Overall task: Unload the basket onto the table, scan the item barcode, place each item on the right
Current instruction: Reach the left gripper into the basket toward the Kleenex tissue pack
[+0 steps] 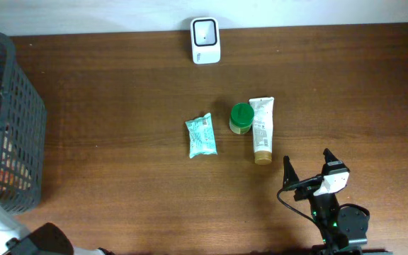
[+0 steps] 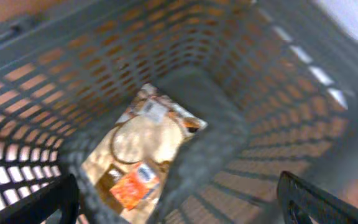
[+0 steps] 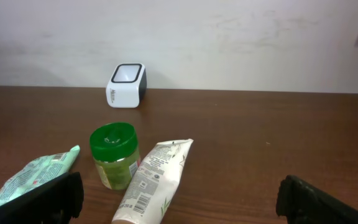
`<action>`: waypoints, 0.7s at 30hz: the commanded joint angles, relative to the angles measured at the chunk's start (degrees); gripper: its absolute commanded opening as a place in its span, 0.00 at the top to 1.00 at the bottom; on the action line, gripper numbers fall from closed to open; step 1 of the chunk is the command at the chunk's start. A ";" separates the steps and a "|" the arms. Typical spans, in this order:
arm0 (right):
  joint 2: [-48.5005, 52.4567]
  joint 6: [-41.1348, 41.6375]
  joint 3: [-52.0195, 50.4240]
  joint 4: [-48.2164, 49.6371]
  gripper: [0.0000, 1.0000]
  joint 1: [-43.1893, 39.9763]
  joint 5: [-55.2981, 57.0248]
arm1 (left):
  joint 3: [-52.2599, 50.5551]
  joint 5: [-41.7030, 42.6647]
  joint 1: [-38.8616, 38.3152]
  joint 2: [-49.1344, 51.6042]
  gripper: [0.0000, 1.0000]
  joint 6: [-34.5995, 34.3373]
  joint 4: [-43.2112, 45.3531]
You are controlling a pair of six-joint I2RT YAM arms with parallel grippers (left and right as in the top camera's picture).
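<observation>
Open-jawed and empty, the left gripper [image 2: 185,208] hangs over the grey basket [image 1: 21,106] at the far left. Mid-table lie a teal packet [image 1: 202,135], a green-lidded jar [image 1: 241,117] and, just beside it, a white tube [image 1: 262,129], with the scanner [image 1: 205,40] at the far edge. At near right, the right gripper [image 1: 307,159] is spread wide, holding nothing.

Soft, even room light, hardly any shadows. The basket [image 2: 216,143] close-up is blurred; the table [image 1: 119,106] looks sharp.
</observation>
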 commanded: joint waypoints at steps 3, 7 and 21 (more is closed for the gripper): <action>-0.28 0.20 -0.46 -0.04 0.02 0.42 0.33 | -10.47 1.64 5.38 1.27 0.01 -1.25 0.90; -0.28 0.20 -0.46 -0.04 0.02 0.42 0.33 | -20.46 1.51 7.78 1.27 0.01 0.52 4.17; -0.28 0.20 -0.46 -0.04 0.02 0.42 0.33 | -33.77 2.80 9.86 4.63 0.06 12.48 13.88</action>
